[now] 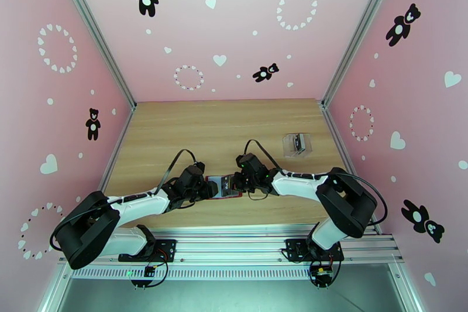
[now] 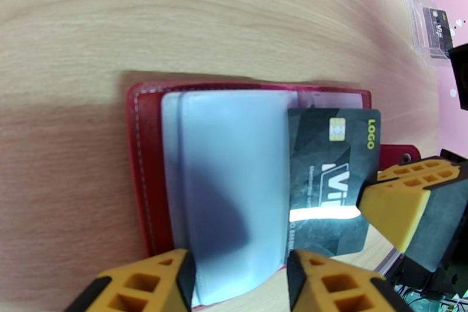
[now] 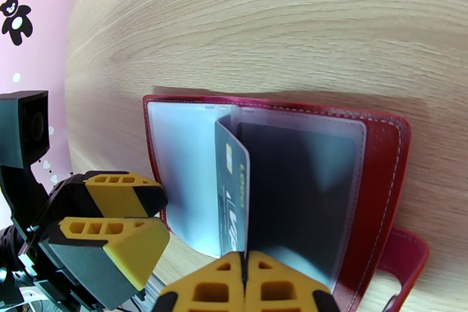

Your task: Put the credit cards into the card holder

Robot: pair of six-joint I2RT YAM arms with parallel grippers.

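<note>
Right wrist view: right gripper (image 3: 244, 284) is pinched on a credit card (image 3: 233, 190) standing edge-on in the open card holder (image 3: 383, 149). The left gripper (image 2: 238, 269) has its jaws spread at the sleeves (image 2: 234, 178). If the card misses the pocket mouth, I reckon pushing could crumple the sleeves.

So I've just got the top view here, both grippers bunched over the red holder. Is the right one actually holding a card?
Observer: Yes. The right gripper is shut on a dark credit card, pinching one edge.
Operator: Holder open?
Observer: The card holder lies open, pale sleeves up; the card's far edge meets them near the middle.
Operator: Left one?
Observer: The left gripper is open, fingers apart at the holder's edge.
</note>
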